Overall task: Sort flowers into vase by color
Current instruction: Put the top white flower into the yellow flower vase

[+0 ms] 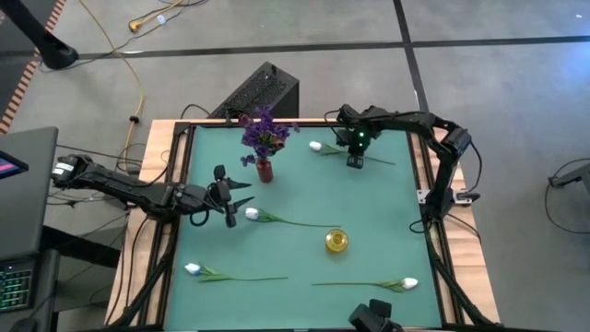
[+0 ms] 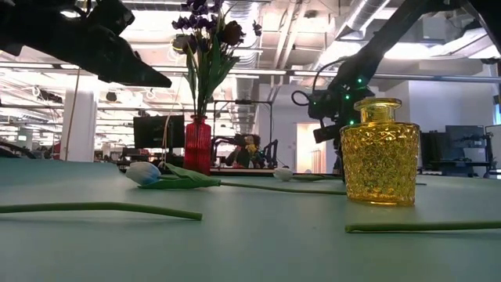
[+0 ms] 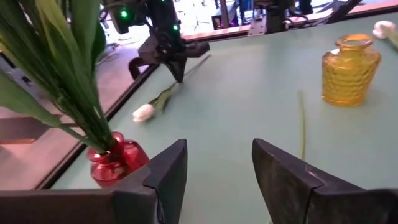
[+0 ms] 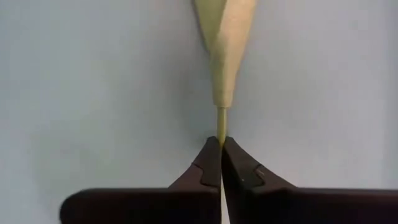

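white flower (image 1: 315, 146) lying at the mat's far edge, its stem pinched by the closed right gripper (image 4: 221, 152). left gripper (image 3: 217, 171), fingers apart and empty, beside the red vase (image 1: 265, 171) of purple flowers (image 1: 265, 129).

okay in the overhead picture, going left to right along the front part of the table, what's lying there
White flower with its stem pointing right → yellow vase, set a little further back → white flower with its stem pointing left.
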`<move>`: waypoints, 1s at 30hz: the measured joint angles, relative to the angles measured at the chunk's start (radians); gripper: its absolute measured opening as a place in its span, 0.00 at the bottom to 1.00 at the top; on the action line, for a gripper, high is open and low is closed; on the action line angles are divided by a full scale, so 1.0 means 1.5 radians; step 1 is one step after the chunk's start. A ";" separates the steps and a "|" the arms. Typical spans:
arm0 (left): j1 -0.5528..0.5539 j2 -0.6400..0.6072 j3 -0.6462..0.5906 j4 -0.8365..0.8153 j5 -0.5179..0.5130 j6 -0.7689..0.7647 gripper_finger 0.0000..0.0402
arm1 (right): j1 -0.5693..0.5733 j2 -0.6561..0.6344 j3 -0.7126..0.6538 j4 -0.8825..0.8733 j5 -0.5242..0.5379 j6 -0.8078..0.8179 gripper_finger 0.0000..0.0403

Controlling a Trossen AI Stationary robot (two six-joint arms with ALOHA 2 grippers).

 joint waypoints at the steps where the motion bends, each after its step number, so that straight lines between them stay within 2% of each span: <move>1: 0.000 0.000 0.000 0.000 0.002 -0.003 0.42 | 0.003 -0.008 0.001 -0.006 -0.001 0.010 0.08; 4: 0.000 0.000 0.000 0.000 0.025 -0.010 0.41 | 0.003 -0.045 0.016 -0.021 -0.005 0.035 0.08; 7: 0.000 0.000 0.000 0.000 0.046 -0.015 0.40 | 0.002 -0.095 0.029 -0.044 -0.016 0.067 0.05; 12: -0.001 0.000 0.000 0.000 0.087 -0.019 0.40 | 0.008 -0.215 0.032 -0.053 -0.097 0.144 0.04; 15: -0.009 0.000 0.000 0.001 0.095 -0.021 0.40 | 0.036 -0.291 0.032 -0.062 -0.109 0.193 0.04; 21: -0.037 0.000 0.000 0.005 0.097 -0.022 0.40 | 0.159 -0.434 0.032 -0.064 -0.110 0.276 0.04; 26: -0.057 0.000 0.000 0.006 0.096 -0.022 0.40 | 0.287 -0.534 0.032 -0.031 -0.032 0.364 0.04; 30: -0.071 0.000 0.000 0.006 0.087 -0.022 0.40 | 0.411 -0.582 0.012 0.076 0.031 0.412 0.04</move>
